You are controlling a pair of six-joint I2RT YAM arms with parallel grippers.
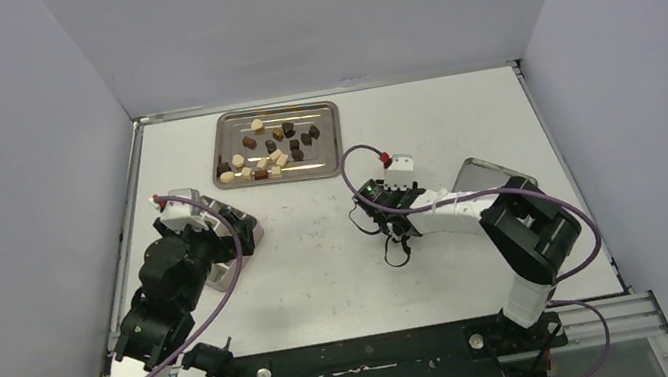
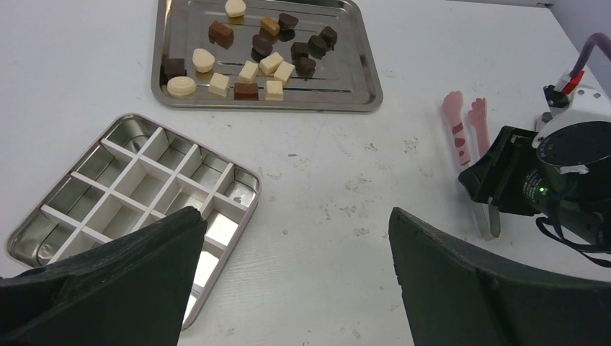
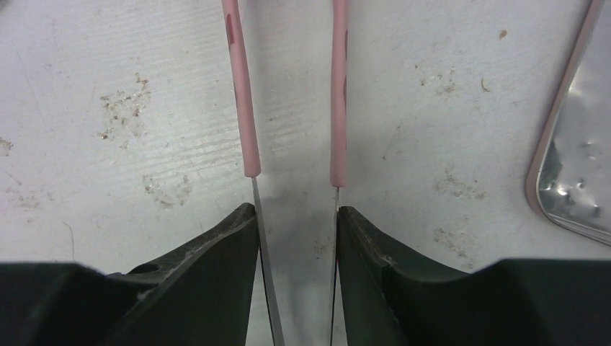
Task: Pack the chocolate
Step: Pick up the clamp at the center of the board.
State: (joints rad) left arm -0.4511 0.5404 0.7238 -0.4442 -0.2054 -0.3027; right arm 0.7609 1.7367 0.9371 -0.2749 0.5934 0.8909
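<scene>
The chocolate [image 1: 268, 148], several small dark, mid-brown and cream chunks, lies in a steel tray [image 1: 326, 109] at the back; it also shows in the left wrist view [image 2: 252, 61]. An empty divided tin [image 2: 144, 180] sits left of centre. My left gripper [image 2: 295, 223] is open and empty, held well above the table, over the tin. My right gripper [image 3: 295, 213] is shut on the pink tongs [image 3: 245, 108], its fingers pressing the metal arms while the pink tips point away. In the top view the right gripper [image 1: 382, 209] is near mid-table.
A tin lid [image 3: 576, 166] lies right of the right gripper, also in the top view [image 1: 484, 173]. The left arm covers most of the divided tin [image 1: 246, 235] from above. White walls close in the table on three sides.
</scene>
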